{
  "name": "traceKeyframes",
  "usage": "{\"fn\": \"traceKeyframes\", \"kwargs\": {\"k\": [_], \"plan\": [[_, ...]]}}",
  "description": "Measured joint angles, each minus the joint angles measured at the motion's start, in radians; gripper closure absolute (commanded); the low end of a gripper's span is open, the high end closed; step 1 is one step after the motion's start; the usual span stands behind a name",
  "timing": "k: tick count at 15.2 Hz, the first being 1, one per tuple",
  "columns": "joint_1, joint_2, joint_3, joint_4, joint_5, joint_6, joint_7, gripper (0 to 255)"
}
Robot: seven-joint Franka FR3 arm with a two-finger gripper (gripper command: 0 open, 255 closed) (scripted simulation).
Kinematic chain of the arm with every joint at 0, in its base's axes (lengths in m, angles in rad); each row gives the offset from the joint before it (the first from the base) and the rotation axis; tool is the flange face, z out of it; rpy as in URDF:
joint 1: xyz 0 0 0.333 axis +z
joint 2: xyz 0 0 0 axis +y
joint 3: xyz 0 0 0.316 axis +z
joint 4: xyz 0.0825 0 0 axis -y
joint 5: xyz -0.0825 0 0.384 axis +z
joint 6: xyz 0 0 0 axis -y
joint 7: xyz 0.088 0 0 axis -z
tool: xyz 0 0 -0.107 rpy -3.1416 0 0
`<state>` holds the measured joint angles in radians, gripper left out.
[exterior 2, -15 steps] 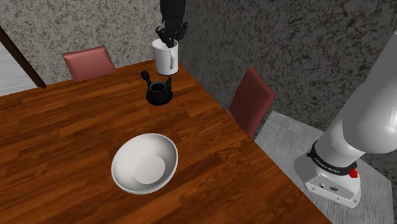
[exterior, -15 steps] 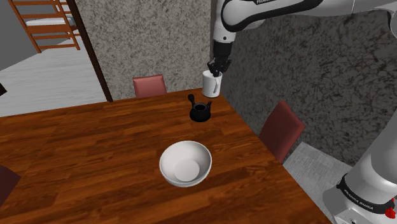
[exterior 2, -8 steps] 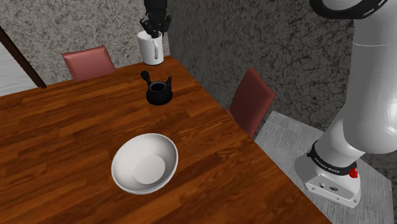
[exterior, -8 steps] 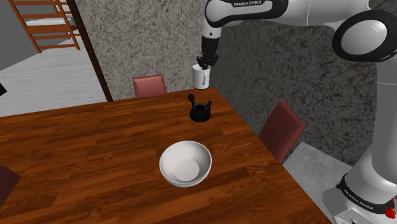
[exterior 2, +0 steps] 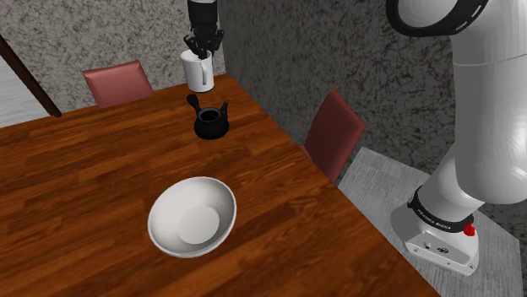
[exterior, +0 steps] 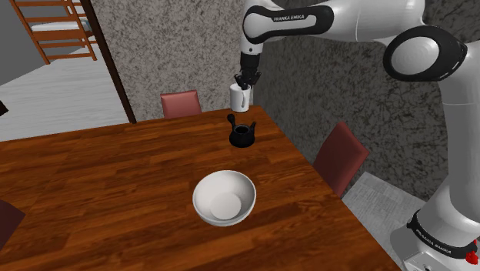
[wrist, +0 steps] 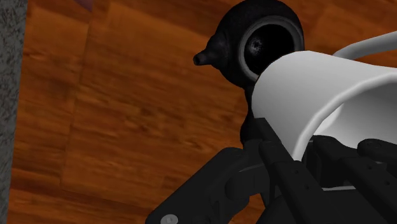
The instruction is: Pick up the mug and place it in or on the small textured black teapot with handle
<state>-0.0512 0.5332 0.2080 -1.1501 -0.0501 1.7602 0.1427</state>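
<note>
My pincer [exterior: 245, 79] is clamped on the white mug [exterior: 239, 97], one finger [wrist: 275, 160] outside its wall and the other inside the rim, as the wrist view shows close up. I hold the mug [exterior 2: 198, 71] upright by its top edge, hanging in the air over the far end of the brown wooden worktop [exterior: 100, 177], not touching the wood. Its handle faces the second exterior view's right. The small black teapot [exterior: 241, 135] stands on the worktop near that far end, apart from the mug and lower than it. In the wrist view I look past the mug [wrist: 305, 89] onto the teapot [wrist: 254, 44], its round dark mouth open toward me and a small stub sticking out from its side. In the second exterior view the teapot [exterior 2: 211, 124] sits just beneath my pincer [exterior 2: 203, 42] and the mug, with bare wood between. Nearer the middle of the worktop rests a white bowl [exterior: 224, 198], well apart from the teapot. A red chair [exterior: 181, 103] stands at the far end of the worktop and another red chair [exterior: 338, 158] along the side toward my stand [exterior: 438, 239]. Behind them rises a rough grey wall [exterior: 177, 46].
</note>
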Motion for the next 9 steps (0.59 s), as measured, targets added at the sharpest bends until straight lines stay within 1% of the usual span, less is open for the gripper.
{"fn": "traceKeyframes", "kwargs": {"k": [9], "plan": [[-0.008, -0.007, -0.001, -0.131, 0.001, 0.124, -0.002, 255]]}}
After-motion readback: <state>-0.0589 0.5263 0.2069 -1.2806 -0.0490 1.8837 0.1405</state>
